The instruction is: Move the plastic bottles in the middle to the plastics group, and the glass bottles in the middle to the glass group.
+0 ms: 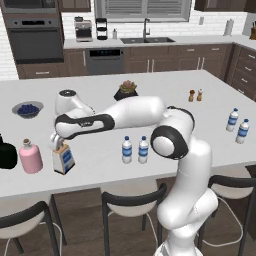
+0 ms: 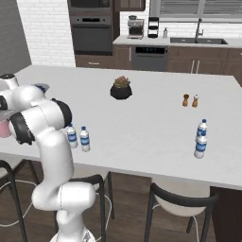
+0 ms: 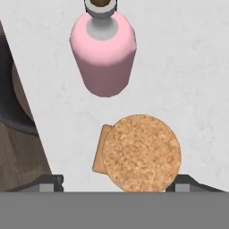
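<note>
White counter [image 1: 165, 95] is carrying everything. Gripper [image 1: 59, 145] is hanging over the near left part of it, straight above the glass bottle [image 1: 63, 159], the square clear one with a blue-and-white label and a fat cork [image 3: 141, 153].

Hand view: looking straight down on the cork. Fingertips [image 3: 49, 182] are standing at either side of it, spread wide, with counter showing between the left tip and the cork. Jaws are parted and not clamping anything.

Glass bottle is standing upright, just beside the pink flask [image 1: 31, 156], with a narrow strip of counter between them. Black bottle [image 1: 7, 154] is sitting further left at the edge of the left base view, just beside the flask. So the square bottle is standing with the glass group.

Plastic bottles [image 1: 135, 149] are standing as an upright pair near the front edge, mid-counter, close together, well apart from the gripper. Plastics group [image 1: 237, 126], two more blue-labelled water bottles, is standing far to the right.

Further back: a dark potted plant [image 1: 126, 91], two small shakers [image 1: 195, 95], and a bowl of blue berries [image 1: 27, 109] at the left.
</note>
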